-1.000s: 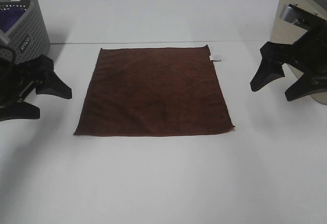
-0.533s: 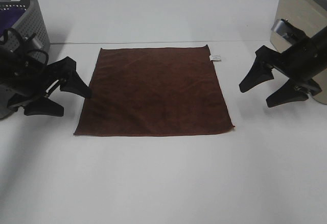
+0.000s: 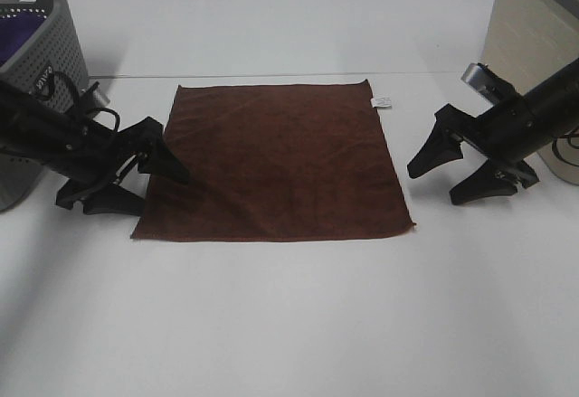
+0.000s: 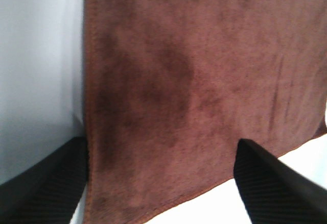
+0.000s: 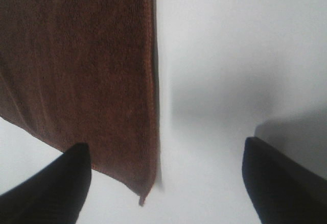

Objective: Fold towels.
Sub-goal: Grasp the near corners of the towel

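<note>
The towel [image 3: 271,162] is lying flat and fully spread at the middle of the table [image 3: 289,325], its sides running 12-to-6 and 9-to-3 in the high view. Being square, it is offering no long axis, so the fold is depending on which corners get taken. Its white tag [image 3: 383,102] is sitting at the 1 o'clock corner, well apart from both arms. The left gripper [image 3: 163,193] is hovering at the cloth's 8 o'clock side, jaws spread wide and holding nothing, one tip overlapping the side hem and the other over bare table. Its wrist camera is showing the 7 o'clock corner lying between the tips. The right gripper [image 3: 433,185] is hovering at about 4 o'clock, jaws likewise spread and empty, but apart from the hem, with a strip of table showing between. In its wrist view the 5 o'clock corner is lying close to one tip, off centre. So the left arm is looking nearer to a pinch, while the right is probably needing to shift toward 9 o'clock first. Whether either tip is touching the surface I cannot tell
</note>
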Robot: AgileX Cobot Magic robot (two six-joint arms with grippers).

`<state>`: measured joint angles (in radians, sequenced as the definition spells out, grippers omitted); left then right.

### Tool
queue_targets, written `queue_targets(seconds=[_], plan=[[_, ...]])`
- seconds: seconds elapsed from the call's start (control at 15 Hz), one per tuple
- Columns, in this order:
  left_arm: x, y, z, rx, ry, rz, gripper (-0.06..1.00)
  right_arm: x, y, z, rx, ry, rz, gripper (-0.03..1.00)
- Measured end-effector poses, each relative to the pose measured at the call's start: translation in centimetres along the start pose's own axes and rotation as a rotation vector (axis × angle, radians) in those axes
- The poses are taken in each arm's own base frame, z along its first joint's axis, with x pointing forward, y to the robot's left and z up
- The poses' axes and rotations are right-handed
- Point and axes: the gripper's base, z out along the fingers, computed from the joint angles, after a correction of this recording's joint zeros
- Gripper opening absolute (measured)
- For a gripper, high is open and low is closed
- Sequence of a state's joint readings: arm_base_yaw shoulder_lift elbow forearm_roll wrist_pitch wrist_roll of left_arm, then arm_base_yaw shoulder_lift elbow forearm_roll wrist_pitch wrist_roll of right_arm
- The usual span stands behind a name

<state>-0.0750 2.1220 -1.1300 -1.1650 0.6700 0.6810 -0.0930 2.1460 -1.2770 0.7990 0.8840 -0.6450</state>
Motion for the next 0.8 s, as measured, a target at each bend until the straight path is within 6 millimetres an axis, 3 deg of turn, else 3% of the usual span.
queue_targets(seconds=[0.2,0.4,0.67,0.73,0.8], plan=[[0.7,-1.2,1.8,0.044,0.012,-0.002,0.75,-1.0,-0.3,0.8,-0.047,0.017,0.014,0.73],[0.8,-1.4,2.3,0.054,0.018,-0.009,0.69,-1.2,1.2,2.7,-0.069,0.054,-0.012,0.69],[0.9,-0.8,2.8,0.028,0.024,-0.006,0.34,-0.9,3.6,5.0,-0.074,0.092,-0.058,0.60],[1.0,-0.6,2.9,0.022,0.029,-0.004,0.23,-1.0,3.7,5.3,-0.062,0.086,-0.051,0.52],[1.0,-0.5,3.0,0.019,0.032,-0.003,0.10,-1.0,3.6,5.4,-0.046,0.081,-0.038,0.37]])
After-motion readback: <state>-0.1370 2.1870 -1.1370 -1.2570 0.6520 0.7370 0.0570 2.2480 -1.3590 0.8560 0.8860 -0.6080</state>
